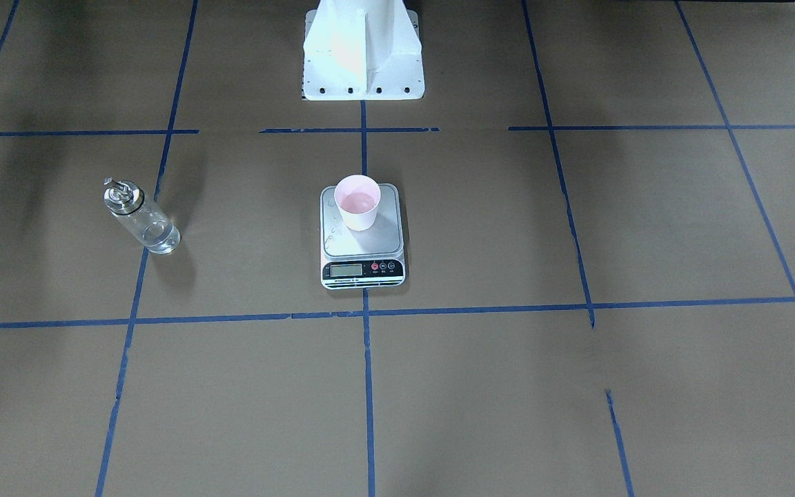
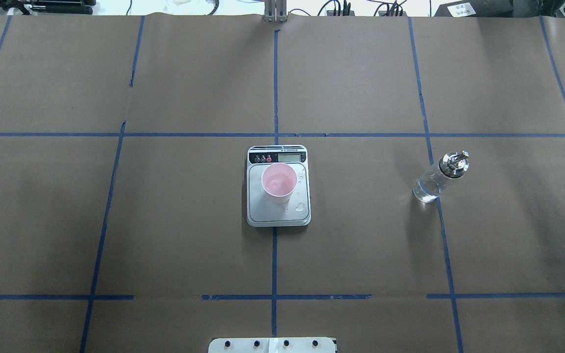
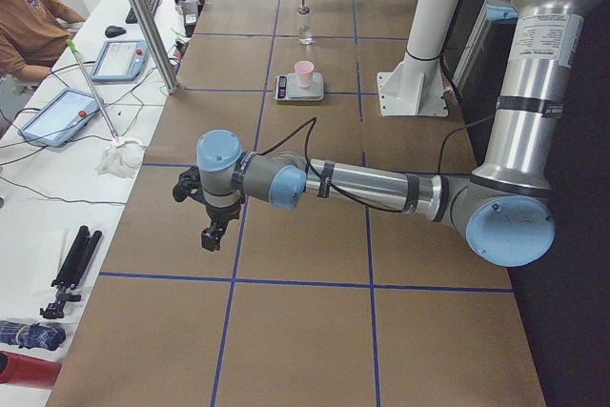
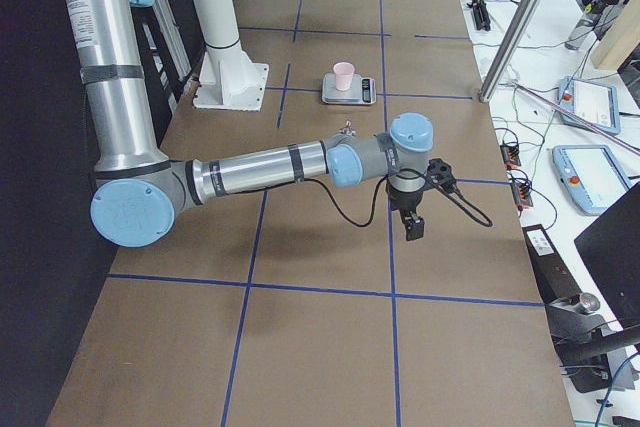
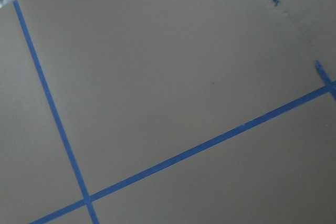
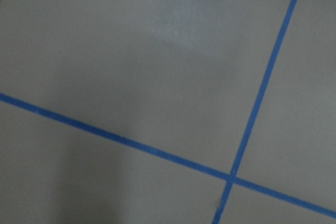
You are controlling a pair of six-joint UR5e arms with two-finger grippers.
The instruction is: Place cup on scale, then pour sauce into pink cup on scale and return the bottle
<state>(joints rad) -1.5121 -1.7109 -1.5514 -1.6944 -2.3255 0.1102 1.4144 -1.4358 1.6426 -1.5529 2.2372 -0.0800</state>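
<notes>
Cup [image 1: 357, 202] upright on the scale [image 1: 370, 243], mid-counter [image 1: 577, 386]; bottle [image 1: 141, 219] stands well apart on the robot's right.
Pale pink, tapered, shallow sauce [image 2: 279, 182] glinting inside, droplets [image 2: 301, 206] on the silver platform. Left gripper [image 3: 212, 235] and right gripper [image 4: 413, 227] hang above the counter: wide or narrow, cannot tell.

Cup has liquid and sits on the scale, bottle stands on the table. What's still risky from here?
1. Spilled drops lie on the scale platform beside the cup. They likely add to the reading and may creep toward the button strip.
2. The bottle stands free, tall and narrow, on the robot's right. A right-arm sweep could tip it.
</notes>
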